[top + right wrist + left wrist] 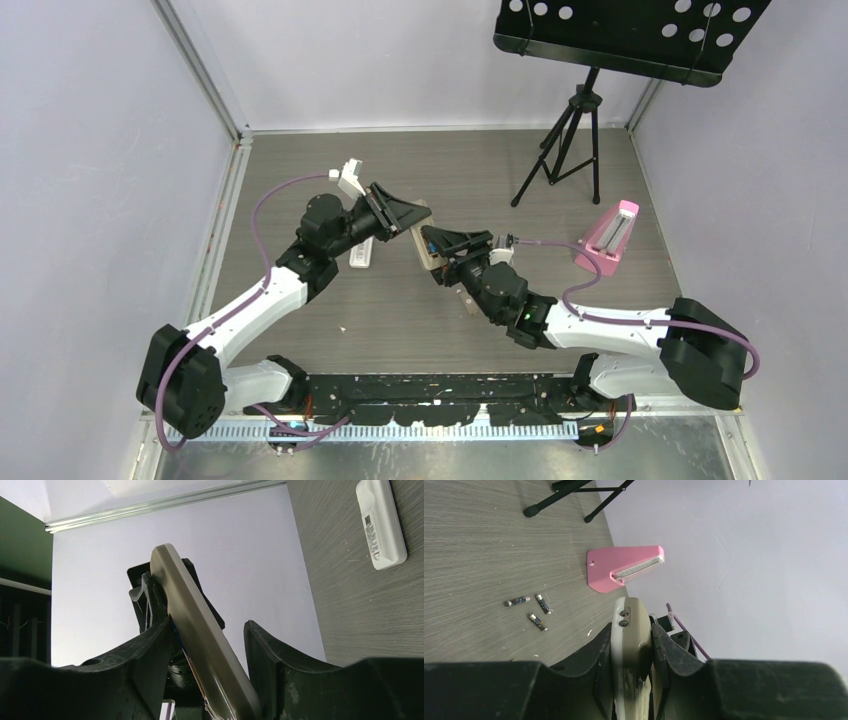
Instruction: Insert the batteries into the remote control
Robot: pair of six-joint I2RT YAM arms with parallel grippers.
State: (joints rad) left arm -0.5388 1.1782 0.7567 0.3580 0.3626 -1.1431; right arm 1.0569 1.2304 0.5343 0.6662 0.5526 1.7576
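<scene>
Remote control (629, 630) is up off the surface (474, 545), held in the air over the middle of it, between the two arms. Its tan-beige face is turned to both wrist cameras, and the battery recess cannot be made out, so it is not possible to tell whether it is uncovered or already holds a cell. The left end effector (632, 652) is pressed together on the bar, with a finger tight against each long side and the rounded end sticking out past the tips. The right end effector (206, 630) is spread around the same bar: one finger lies against it, while bare wall shows between the bar and the other finger, so it straddles the bar without pinching it.

Three of the batteries (543, 603) show in the left wrist view, lying loose on the surface close together, near the pink wedge (624, 570) but apart from it, and well apart from the remote. No end effector is near them. In the top view they cannot be picked out.

Further out, a plain white bar (381, 522) with a small label lies flat on the surface on the left side, and a tripod stand (570, 140) stands at the far right.

As a judgement, the task is at an early stage: the remote is picked up and being positioned between the arms, and loading every visible cell remains to be done
</scene>
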